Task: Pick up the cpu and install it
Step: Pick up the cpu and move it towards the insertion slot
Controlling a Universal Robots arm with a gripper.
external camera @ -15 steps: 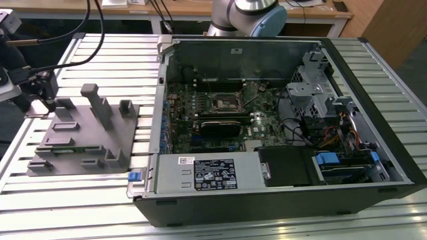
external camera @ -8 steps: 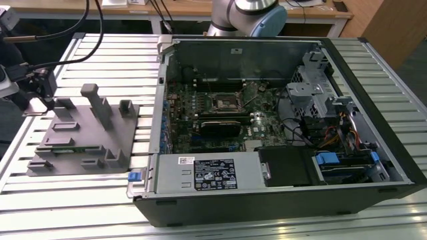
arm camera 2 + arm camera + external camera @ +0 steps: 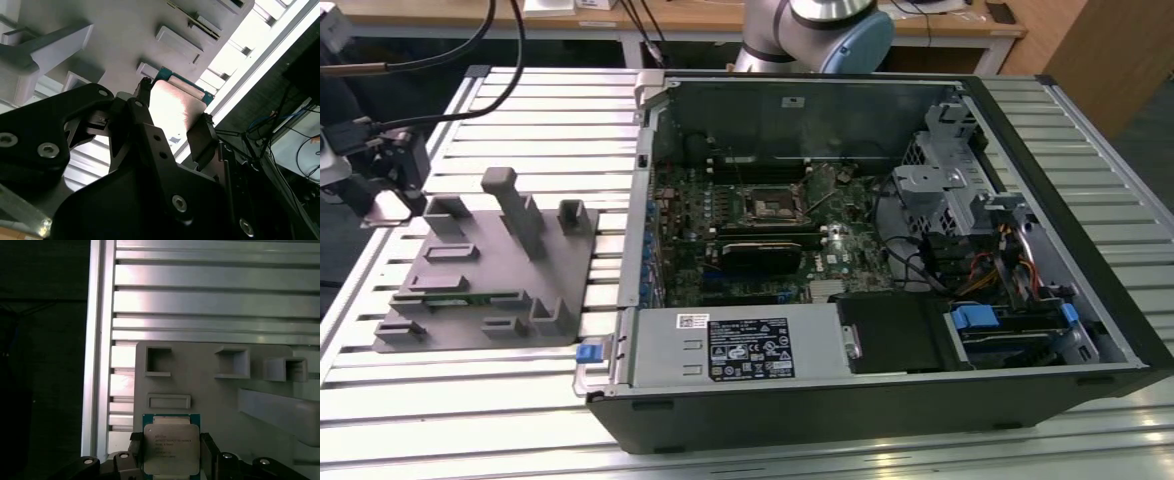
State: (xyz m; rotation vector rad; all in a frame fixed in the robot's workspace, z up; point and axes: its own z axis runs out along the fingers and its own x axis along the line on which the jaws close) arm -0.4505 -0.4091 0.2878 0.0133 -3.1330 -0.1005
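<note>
Since the cpu (image 3: 171, 442) is a thin wafer with little to take hold of, this grasp wants an even, light squeeze on two opposite edges, with the chip kept flat and level and nothing rubbing its underside. It sits silvery face out, with a green border showing, at a corner of the grey fixture plate (image 3: 225, 400), just beside a shallow rectangular pocket (image 3: 169, 401). Whether it rests on the plate or hangs a little clear of it I cannot tell. On the gripper (image 3: 175, 105) the jaws are drawn in to the chip's width, and the black fingers (image 3: 200, 140) look to press its two sides, so I judge it pinched. Under the plate lies the slatted metal table (image 3: 200, 305). In the exterior view the open computer case (image 3: 854, 415) stands on the plate's right, its socket (image 3: 771, 206) well apart from the chip
</note>
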